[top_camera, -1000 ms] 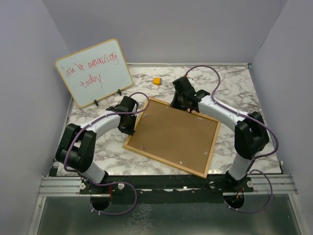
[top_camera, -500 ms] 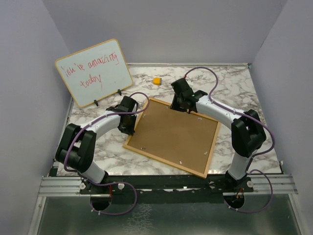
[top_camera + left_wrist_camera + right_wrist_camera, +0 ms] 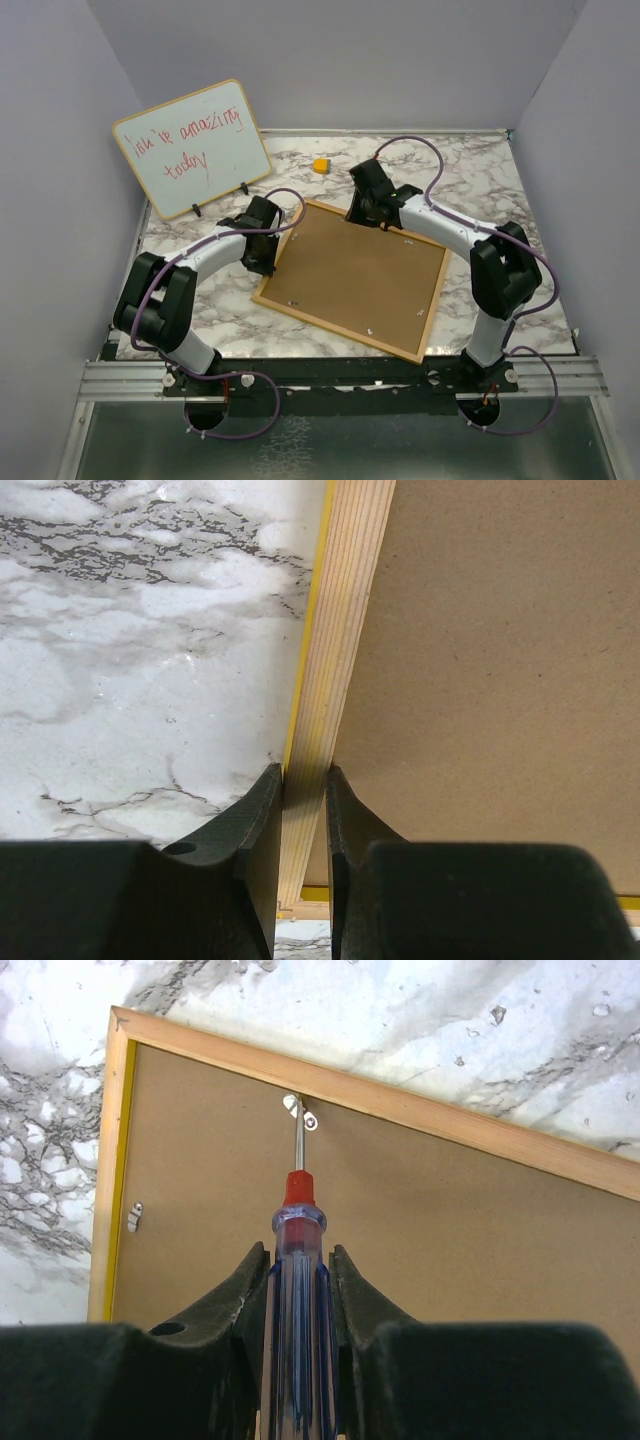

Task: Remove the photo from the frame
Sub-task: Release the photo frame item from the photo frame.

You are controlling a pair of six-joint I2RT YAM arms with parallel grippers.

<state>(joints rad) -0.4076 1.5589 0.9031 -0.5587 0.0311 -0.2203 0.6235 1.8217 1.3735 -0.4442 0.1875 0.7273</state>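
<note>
While your left gripper [image 3: 304, 776] pinches the frame [image 3: 350, 275] by its left rail, your right gripper [image 3: 299, 1253] clamps a screwdriver [image 3: 297, 1305], tip at the far-edge clip [image 3: 300, 1112]; marble table [image 3: 480, 170] shows all round.

A wood-edged whiteboard [image 3: 192, 148] with red handwriting stands at the marble bench's [image 3: 480, 170] far left. A small yellow block [image 3: 321, 165] lies nearby. There is also a blue-handled screwdriver [image 3: 297, 1290].

Between the matt black plastic jaws of the left gripper [image 3: 305, 780], the frame [image 3: 345, 630] is pale, fine-grained bare wood with a yellow painted edge. Right of them, its back [image 3: 500, 680] is matt brown fibreboard. Left of them, the table [image 3: 130, 660] is smooth and marble-patterned. Between the jaws of the right gripper [image 3: 298, 1252], the screwdriver [image 3: 298, 1300] has a glossy clear plastic handle and a metal shaft. Ahead of them sits 1 shiny metal clip [image 3: 298, 1110].
</note>
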